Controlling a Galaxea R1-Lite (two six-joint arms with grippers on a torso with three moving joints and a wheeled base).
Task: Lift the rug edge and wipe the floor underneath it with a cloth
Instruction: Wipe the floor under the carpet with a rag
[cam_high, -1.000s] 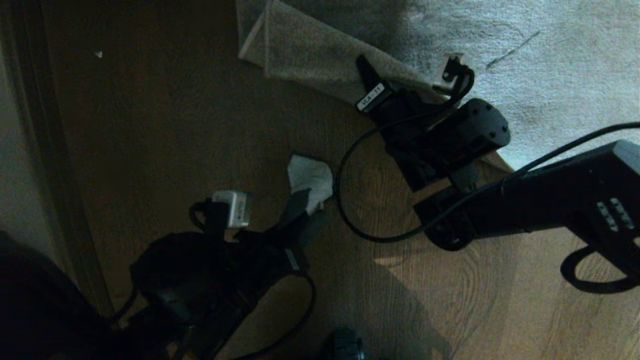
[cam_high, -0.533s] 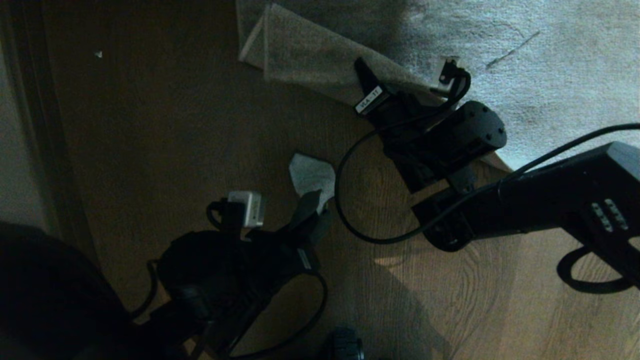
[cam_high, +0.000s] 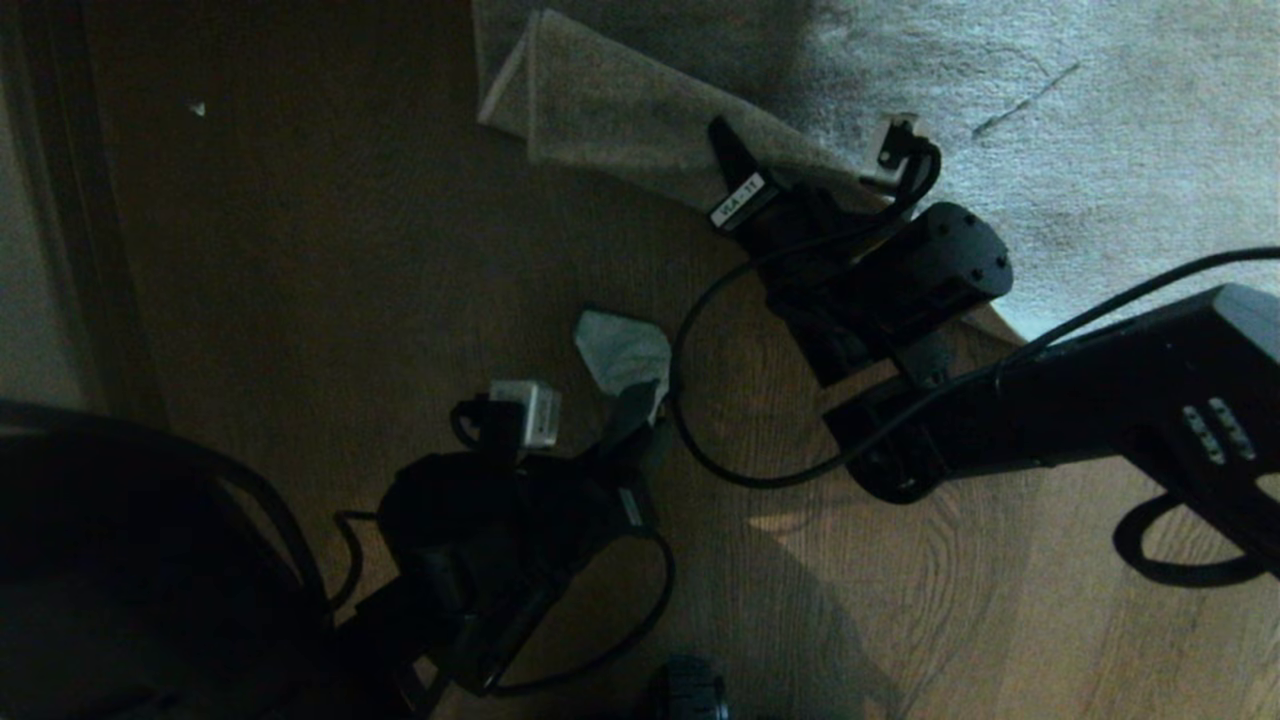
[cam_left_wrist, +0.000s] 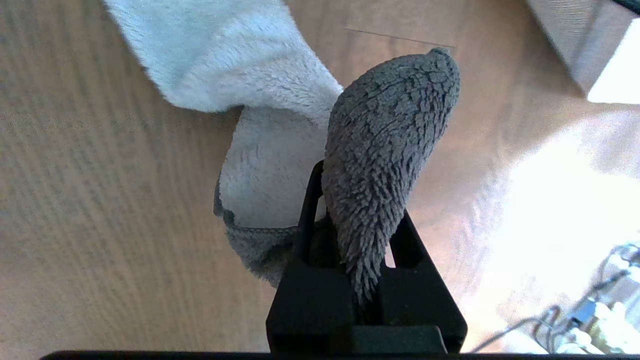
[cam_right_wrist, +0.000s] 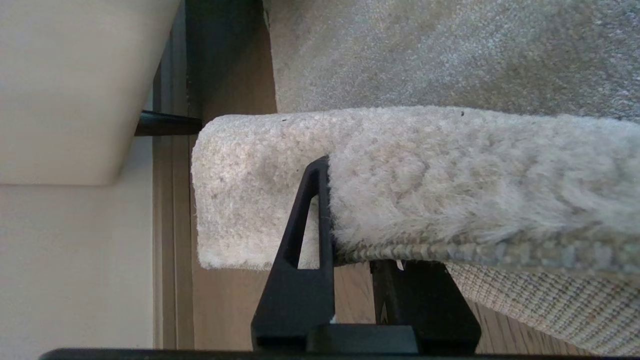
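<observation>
Head view: the right gripper (cam_high: 735, 165) clamps the rug edge (cam_high: 620, 110), folded back off the floor (cam_high: 300, 300). Near that fold, the left gripper (cam_high: 640, 415) pinches the cloth (cam_high: 622, 350) against the planks.

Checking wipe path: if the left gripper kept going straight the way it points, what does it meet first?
The left gripper, shut on the cloth, points mostly down, at the floor just under the cloth. Likely the floor first; depth is unclear.

Head view dim and shadowy; wrist views bright.
</observation>
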